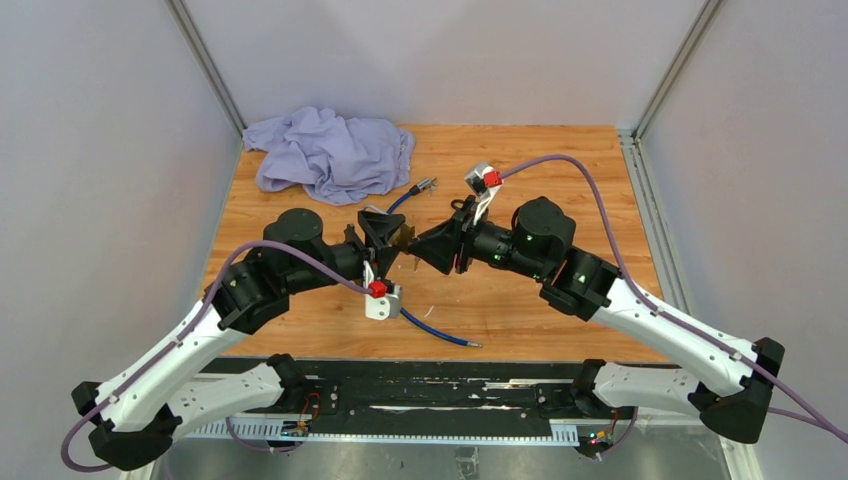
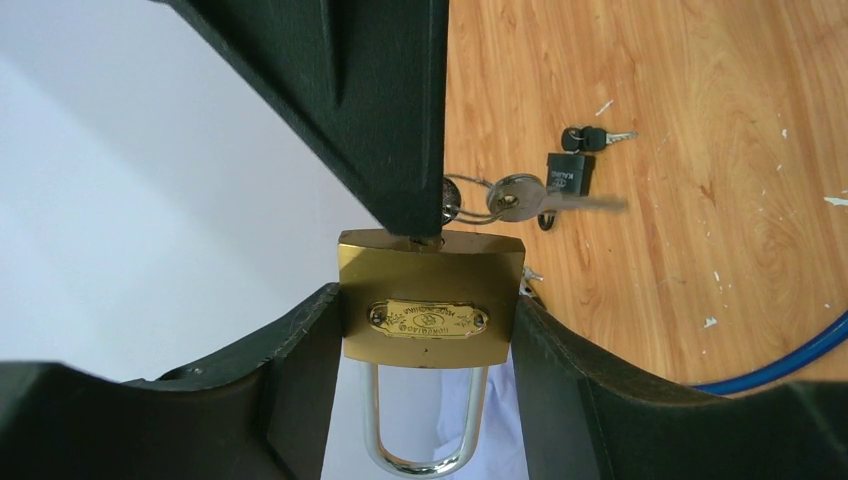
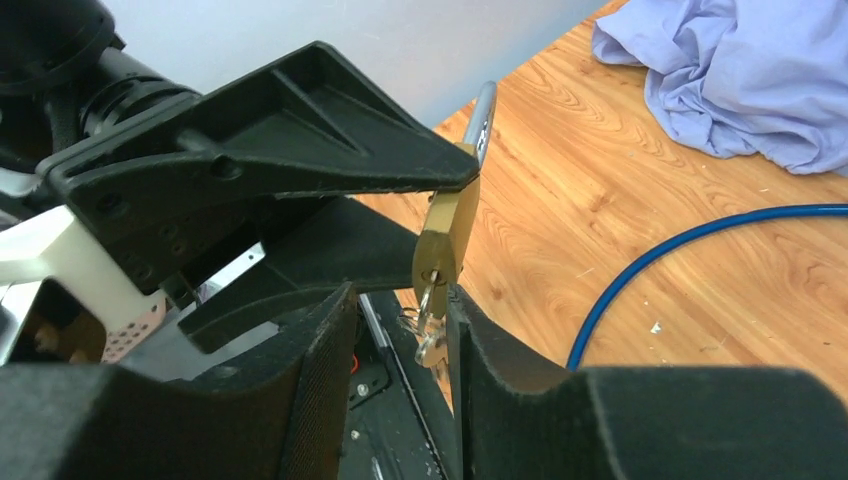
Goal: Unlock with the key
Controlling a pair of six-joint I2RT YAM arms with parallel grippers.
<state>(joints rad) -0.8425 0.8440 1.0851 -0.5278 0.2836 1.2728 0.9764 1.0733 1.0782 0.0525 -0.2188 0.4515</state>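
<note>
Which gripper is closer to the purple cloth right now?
Left. The left gripper, holding the brass padlock, sits just this side of the purple cloth; the right gripper is farther right.

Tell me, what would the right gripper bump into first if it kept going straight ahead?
The right gripper would probably meet the brass padlock first; its keys hang between the jaws.

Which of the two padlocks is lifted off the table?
The brass padlock, clamped in the left gripper; the small black padlock lies on the wooden table with keys beside it.
</note>
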